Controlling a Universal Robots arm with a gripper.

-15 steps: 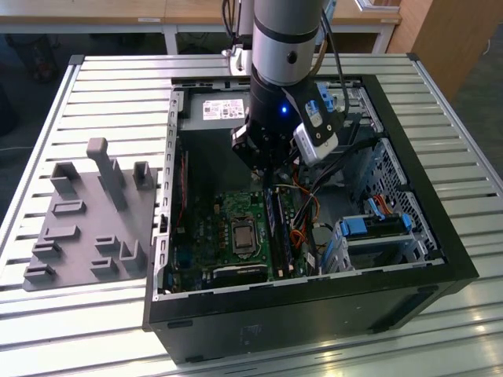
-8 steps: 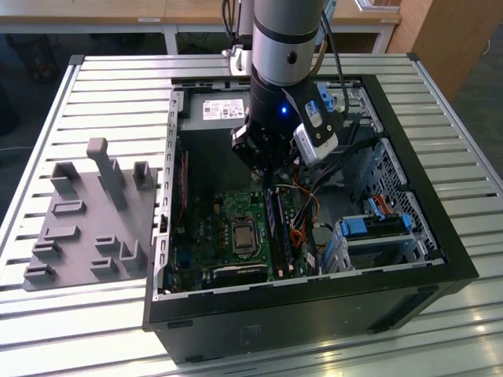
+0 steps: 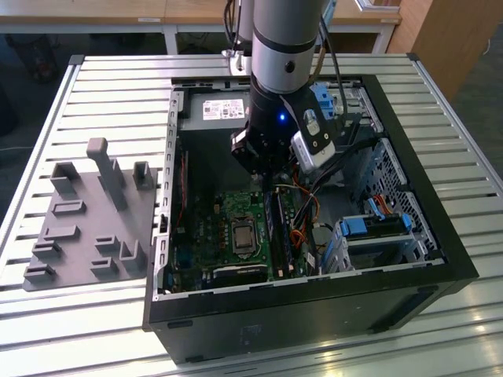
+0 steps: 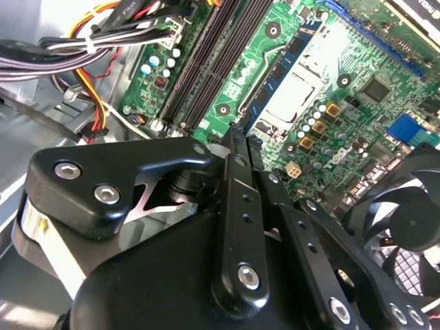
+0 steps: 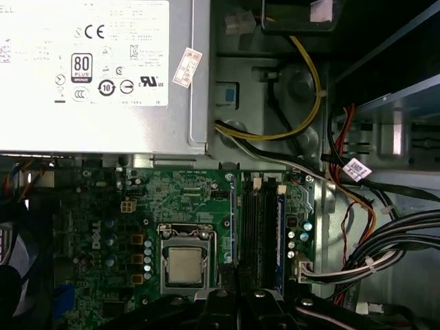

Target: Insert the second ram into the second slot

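Observation:
My gripper [image 3: 266, 182] reaches down into the open computer case [image 3: 440, 236], just above the motherboard [image 3: 236, 212]. In the second wrist view its fingers [image 4: 237, 179] lie pressed together, and I see a blue ram stick between them. The gripper [image 4: 242, 134] hangs over the board at one end of the ram slots [image 4: 206, 62], beside the processor socket [image 4: 292, 89]. In the first wrist view another blue ram stick [image 5: 280, 234] stands seated in the slot nearest the cables. The slots next to it [image 5: 254, 234] look dark.
The power supply [image 5: 96, 69] with its label fills one end of the case. Bundled cables [image 5: 385, 240] run beside the slots, and a fan [image 4: 405, 220] sits close to the gripper. Blue-tabbed drive bays [image 3: 377, 228] occupy the exterior view's right. A grey fixture [image 3: 86, 220] lies on the slatted table.

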